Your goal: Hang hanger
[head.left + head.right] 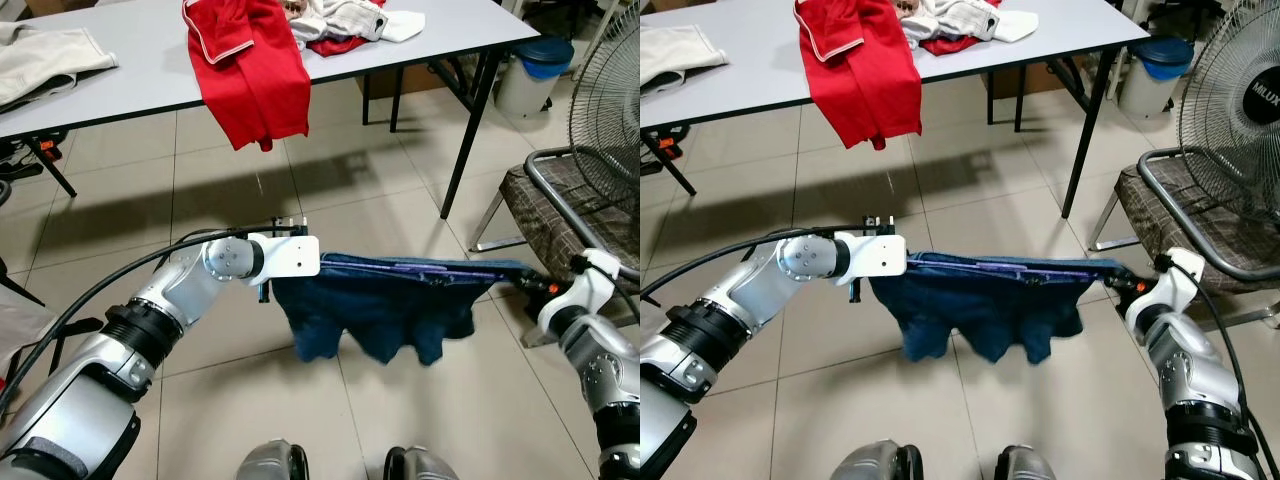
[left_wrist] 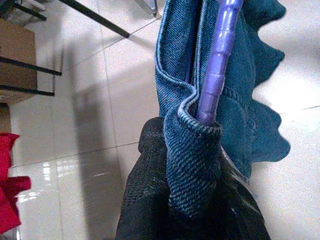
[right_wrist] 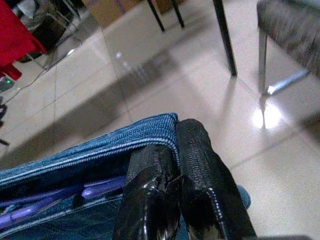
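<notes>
While both arms are stretched forward over the tiled floor, a grey table is seen at twelve o'clock with a red garment draped off its near edge and pale clothes at eleven. A fan and a chair stand at two o'clock, and a blue-lidded bin is set beyond them.

Between the arms a denim skirt is held out level at the waistband, scalloped edge hanging down. A purple hanger is threaded inside the waistband; its hook cannot be made out, possibly hidden in the cloth.

The left gripper is clamped on the nine o'clock end of the waistband, denim and hanger tip being pinched between its fingers. The right gripper is closed on the three o'clock end, its fingers pressed together over the denim hem.

No rail is in view, so one should be found first. Even tension should be kept across the waistband so the hanger is not let slip out. The hook should be exposed and turned upward before the load is raised, and one grip is best released only once the hook is seated.
</notes>
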